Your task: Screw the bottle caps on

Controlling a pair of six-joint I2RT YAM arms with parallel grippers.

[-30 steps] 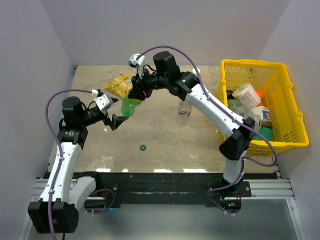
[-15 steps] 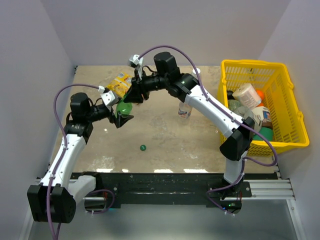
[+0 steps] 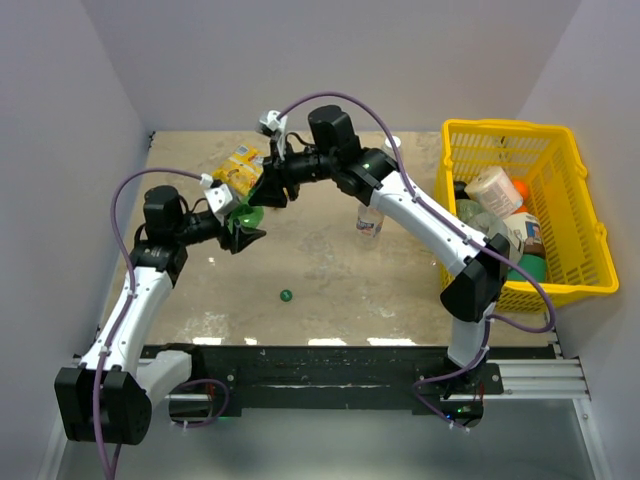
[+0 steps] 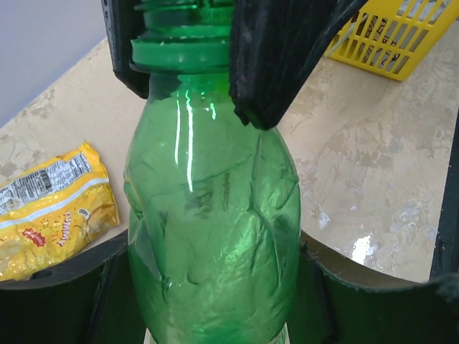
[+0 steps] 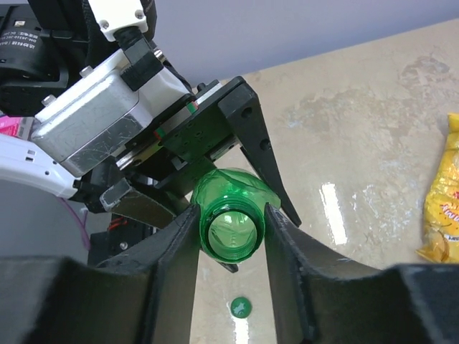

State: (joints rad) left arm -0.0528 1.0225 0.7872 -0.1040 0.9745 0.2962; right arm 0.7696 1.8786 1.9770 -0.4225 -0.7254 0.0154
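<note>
My right pincer [image 5: 231, 236] pinches the green bottle [image 4: 215, 215] at the neck, my left pincer [image 4: 211, 287] hugs its belly tight; green cap [image 5: 240, 307] on table [image 5: 373, 115].

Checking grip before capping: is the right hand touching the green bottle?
Touching. The right wrist view shows it: the right hand clamps the neck of the bottle from both sides, with no gap.

Pale grey walls [image 3: 330, 60], glossy beige marbled tabletop [image 3: 330, 275]

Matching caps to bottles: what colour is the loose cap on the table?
The small round plastic cap is green; right wrist view.
</note>
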